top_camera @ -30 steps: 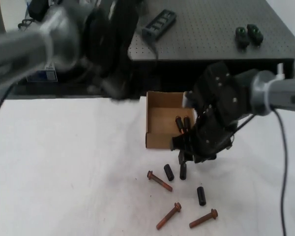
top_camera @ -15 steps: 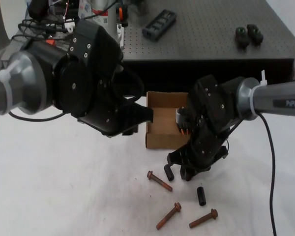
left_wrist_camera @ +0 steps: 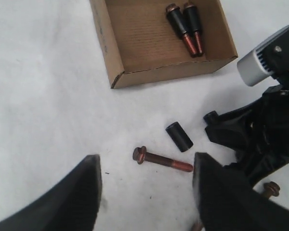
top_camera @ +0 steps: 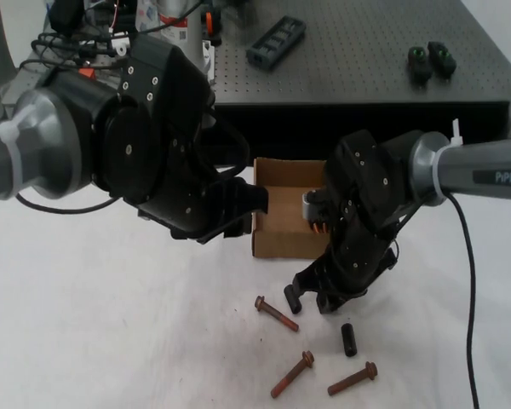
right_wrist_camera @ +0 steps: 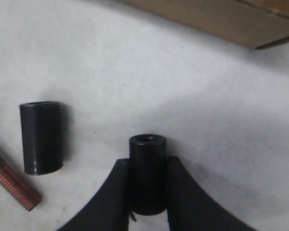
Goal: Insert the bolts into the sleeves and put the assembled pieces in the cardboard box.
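While the left tool (left_wrist_camera: 145, 168) hangs spread, the right tool (right_wrist_camera: 148, 166) pinches a black sleeve (right_wrist_camera: 148, 153).

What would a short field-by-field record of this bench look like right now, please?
Left gripper: open, pointed toward a copper-coloured flanged bolt on the white cloth
Right gripper: shut on a black cylindrical sleeve
Brown cardboard box: holds two assembled bolt-and-sleeve pieces
Loose on cloth: three bolts in all, two other sleeves
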Action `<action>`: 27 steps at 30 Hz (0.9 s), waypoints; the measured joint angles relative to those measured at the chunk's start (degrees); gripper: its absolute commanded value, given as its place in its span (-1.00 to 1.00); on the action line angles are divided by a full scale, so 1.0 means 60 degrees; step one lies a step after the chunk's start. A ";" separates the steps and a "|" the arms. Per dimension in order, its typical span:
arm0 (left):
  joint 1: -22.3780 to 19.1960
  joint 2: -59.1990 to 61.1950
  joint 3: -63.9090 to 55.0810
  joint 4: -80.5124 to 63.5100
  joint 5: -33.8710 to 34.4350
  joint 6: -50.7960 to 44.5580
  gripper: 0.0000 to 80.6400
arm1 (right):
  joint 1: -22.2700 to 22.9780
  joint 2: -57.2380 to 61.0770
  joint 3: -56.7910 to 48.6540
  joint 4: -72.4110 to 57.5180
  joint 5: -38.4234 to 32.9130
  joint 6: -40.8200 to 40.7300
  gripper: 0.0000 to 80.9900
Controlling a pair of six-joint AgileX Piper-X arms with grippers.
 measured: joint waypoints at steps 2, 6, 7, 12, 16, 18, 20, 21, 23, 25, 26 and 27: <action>-0.0036 0.0211 0.0000 0.0000 0.0181 -0.0106 0.04 | -0.0295 -0.0634 0.0138 0.0058 0.0031 -0.0020 -0.85; -0.0323 0.1023 0.0000 0.0000 0.0807 -0.0291 0.04 | -0.0806 -0.2036 0.0758 0.0122 0.0012 -0.0069 -0.85; -0.0468 0.1284 0.0000 0.0007 0.1018 -0.0285 0.04 | -0.0806 -0.2036 0.0958 0.0123 -0.0087 -0.0142 -0.85; -0.1093 0.1513 0.0000 0.0007 0.1479 0.0636 0.04 | -0.1188 -0.4184 0.1933 0.0297 -0.0398 -0.0445 -0.85; -0.1622 0.1598 -0.0161 0.0189 0.1622 0.1932 0.04 | -0.1184 -0.5566 0.3031 0.0549 -0.0436 -0.0445 -0.85; -0.2061 0.1800 -0.0482 0.0456 0.1652 0.2880 0.04 | -0.1225 -0.6288 0.3803 0.0593 -0.0442 -0.0445 -0.85; -0.2406 0.2097 -0.0688 0.0594 0.1589 0.3323 0.04 | -0.1310 -0.6927 0.4229 0.0656 -0.0466 -0.0289 -0.85; -0.2576 0.2315 -0.0929 0.0749 0.1497 0.3650 0.04 | -0.1369 -0.7249 0.4447 0.0689 -0.0466 -0.0201 -0.85; -0.2784 0.2789 -0.1528 0.1269 0.1000 0.4366 -0.02 | -0.1480 -0.7757 0.4803 0.0842 -0.0466 -0.0102 -0.85; -0.2817 0.3335 -0.2063 0.1824 0.0590 0.4768 -0.11 | -0.1587 -0.8162 0.5120 0.1075 -0.0466 -0.0051 -0.85; -0.2817 0.3382 -0.2326 0.2159 0.0460 0.4943 -0.13 | -0.1646 -0.8343 0.5248 0.1187 -0.0466 -0.0049 -0.85; -0.2817 0.3592 -0.2367 0.2216 0.0438 0.4981 -0.14 | -0.1696 -0.8503 0.5356 0.1274 -0.0466 -0.0031 -0.85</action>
